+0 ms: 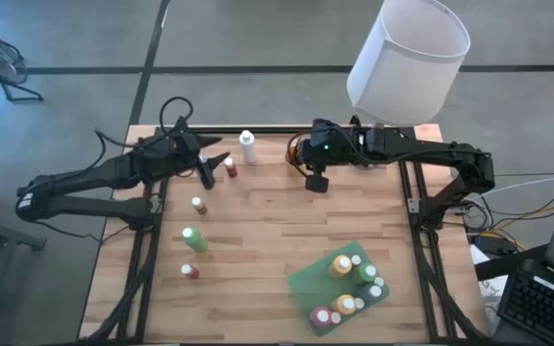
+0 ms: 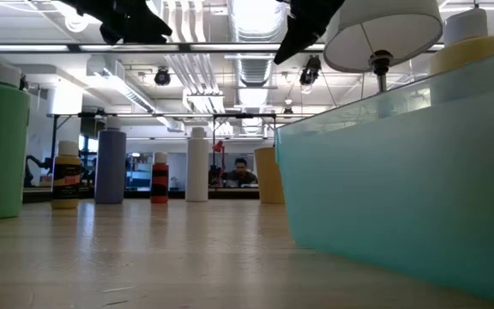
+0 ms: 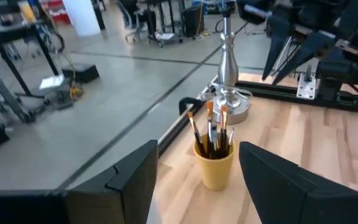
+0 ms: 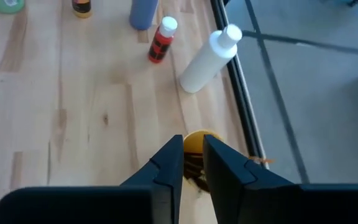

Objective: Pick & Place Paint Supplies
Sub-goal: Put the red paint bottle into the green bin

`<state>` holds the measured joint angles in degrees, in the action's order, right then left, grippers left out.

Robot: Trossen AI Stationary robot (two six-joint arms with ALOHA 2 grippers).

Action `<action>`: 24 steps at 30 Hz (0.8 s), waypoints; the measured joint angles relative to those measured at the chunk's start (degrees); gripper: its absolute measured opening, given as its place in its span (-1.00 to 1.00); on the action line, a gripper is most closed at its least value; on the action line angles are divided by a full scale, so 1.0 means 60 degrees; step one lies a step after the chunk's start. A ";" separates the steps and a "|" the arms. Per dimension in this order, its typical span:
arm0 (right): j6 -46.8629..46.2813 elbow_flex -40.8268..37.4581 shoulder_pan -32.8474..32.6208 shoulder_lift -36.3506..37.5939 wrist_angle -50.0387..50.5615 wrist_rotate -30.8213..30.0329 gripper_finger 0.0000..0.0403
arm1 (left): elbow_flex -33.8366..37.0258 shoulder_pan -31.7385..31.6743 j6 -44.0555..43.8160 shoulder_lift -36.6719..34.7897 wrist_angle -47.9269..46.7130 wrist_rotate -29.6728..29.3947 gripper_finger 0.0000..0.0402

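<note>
From above, the left gripper (image 1: 221, 160) hangs over the table's far left beside a small red bottle (image 1: 230, 167), fingers spread; the right gripper (image 1: 316, 182) is at far centre, and the teal tray (image 1: 308, 281) near right holds several bottles. Down low, a white bottle (image 2: 197, 164) stands upright. Left wrist: a yellow cup (image 3: 215, 164) holds brushes (image 3: 211, 130) bristles-up, near vertical. Right wrist: the right fingers (image 4: 168, 165) stand narrow above that cup (image 4: 194, 141), gripping nothing.

Two black jointed arms; looped black cables; green light on right arm (image 1: 327, 147); angular dark fingers (image 4: 166, 171).
</note>
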<state>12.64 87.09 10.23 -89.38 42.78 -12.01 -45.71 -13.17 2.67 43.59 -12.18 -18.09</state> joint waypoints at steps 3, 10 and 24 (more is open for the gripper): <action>0.0333 0.0000 0.0030 0.0000 -0.0013 -0.0010 -0.74 | 0.0002 0.0000 -0.0303 0.0000 -0.0261 0.0001 0.14; 0.1213 0.0000 0.0045 0.0000 0.0059 -0.0018 -0.69 | -0.0371 0.0000 -0.1531 0.0142 -0.1106 0.0011 0.14; 0.0216 0.0000 0.0030 -0.0057 0.0344 0.0005 -0.41 | -0.4176 0.1167 -0.3514 0.1455 -0.6693 0.0116 0.12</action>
<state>13.94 87.09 10.41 -89.72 44.84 -11.98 -70.77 -6.16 -18.41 52.32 -52.34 -17.40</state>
